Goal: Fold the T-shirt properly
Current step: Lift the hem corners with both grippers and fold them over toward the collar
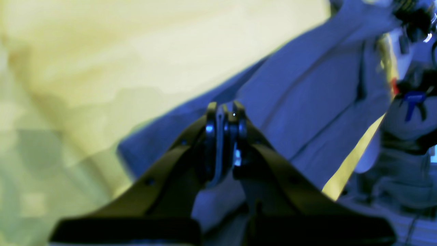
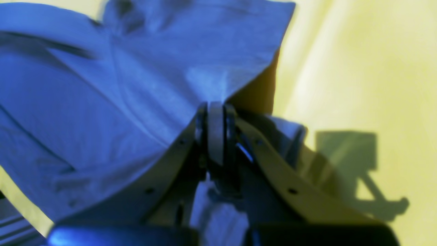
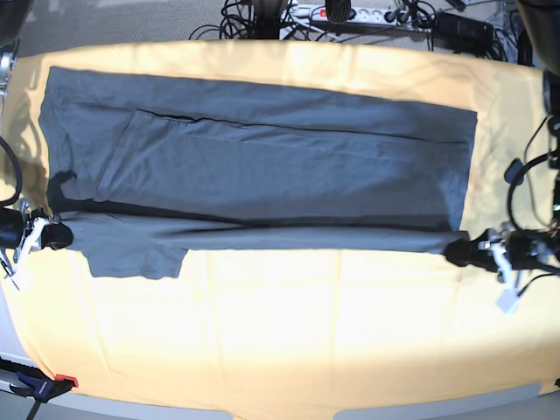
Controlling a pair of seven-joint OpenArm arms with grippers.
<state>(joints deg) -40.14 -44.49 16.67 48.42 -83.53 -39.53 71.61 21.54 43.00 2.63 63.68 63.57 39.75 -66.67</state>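
Note:
The dark slate-grey T-shirt lies spread lengthwise across the yellow table, with a long fold along its far part. A sleeve juts toward the front at the left. My right gripper is at the shirt's near left corner and my left gripper at its near right corner. The near edge runs taut between them. In the right wrist view the gripper is shut on a pinch of the shirt. In the left wrist view the gripper is shut on the shirt's edge.
The yellow table cover shows bare in front of the shirt. Cables and a power strip lie beyond the far edge. A clamp sits at the front left corner. More cables hang at the right side.

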